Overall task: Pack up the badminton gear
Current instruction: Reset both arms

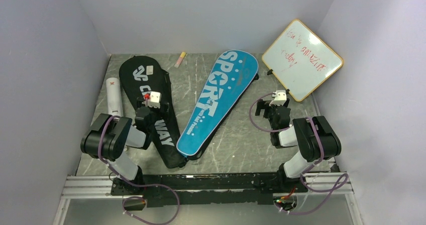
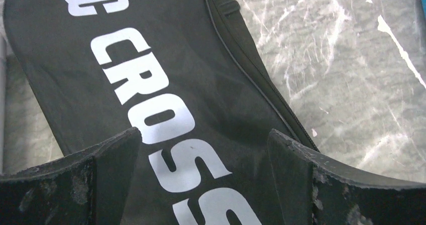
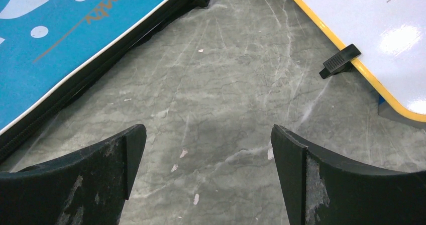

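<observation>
The black "CROSSWAY" racket cover (image 1: pixel 150 102) lies flat on the left of the table; it fills the left wrist view (image 2: pixel 150 84). The blue "SPORT" racket cover (image 1: pixel 216 102) lies diagonally in the middle; its edge shows in the right wrist view (image 3: pixel 60 49). A white cardboard tube (image 1: pixel 113 97) lies at the far left. My left gripper (image 1: pixel 145 107) is open just above the black cover (image 2: pixel 203 137). My right gripper (image 1: pixel 274 109) is open and empty over bare table (image 3: pixel 208 134). No rackets or shuttlecocks are in view.
A yellow-framed whiteboard (image 1: pixel 302 59) with red writing leans at the back right; its corner shows in the right wrist view (image 3: pixel 371 34). A small pink-yellow marker (image 1: pixel 180 59) lies at the back. Grey walls close in three sides.
</observation>
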`<state>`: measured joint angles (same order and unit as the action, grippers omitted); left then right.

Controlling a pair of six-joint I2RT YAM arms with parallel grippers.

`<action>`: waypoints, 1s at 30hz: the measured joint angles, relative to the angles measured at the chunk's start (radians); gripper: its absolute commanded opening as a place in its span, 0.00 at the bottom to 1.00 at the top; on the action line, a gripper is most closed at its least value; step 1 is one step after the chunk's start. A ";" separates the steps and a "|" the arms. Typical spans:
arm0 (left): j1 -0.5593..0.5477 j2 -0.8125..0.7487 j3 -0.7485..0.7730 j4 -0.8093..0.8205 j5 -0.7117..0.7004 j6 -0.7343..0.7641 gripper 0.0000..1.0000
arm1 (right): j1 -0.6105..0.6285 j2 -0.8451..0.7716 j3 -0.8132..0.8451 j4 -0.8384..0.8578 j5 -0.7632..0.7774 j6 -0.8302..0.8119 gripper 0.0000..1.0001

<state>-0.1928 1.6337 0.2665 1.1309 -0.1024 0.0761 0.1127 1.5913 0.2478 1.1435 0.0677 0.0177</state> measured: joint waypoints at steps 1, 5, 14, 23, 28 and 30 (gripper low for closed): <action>0.000 0.000 0.003 0.008 -0.001 0.000 1.00 | 0.000 0.000 0.000 0.000 0.000 0.000 1.00; 0.002 0.000 0.008 0.010 -0.001 0.000 1.00 | 0.000 0.000 0.000 0.001 0.000 0.000 1.00; 0.002 0.000 0.008 0.010 -0.002 0.000 1.00 | 0.000 0.000 0.000 0.001 0.000 0.000 1.00; 0.002 0.000 0.008 0.010 -0.002 0.000 1.00 | 0.000 0.000 0.000 0.002 0.000 0.000 1.00; 0.002 0.000 0.008 0.010 -0.002 0.000 1.00 | 0.000 0.000 0.000 0.001 0.000 0.000 1.00; 0.002 0.000 0.008 0.010 -0.002 0.000 1.00 | 0.000 0.000 0.000 0.001 0.000 0.000 1.00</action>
<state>-0.1909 1.6333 0.2749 1.1408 -0.1043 0.0757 0.1127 1.5917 0.2478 1.1446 0.0673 0.0177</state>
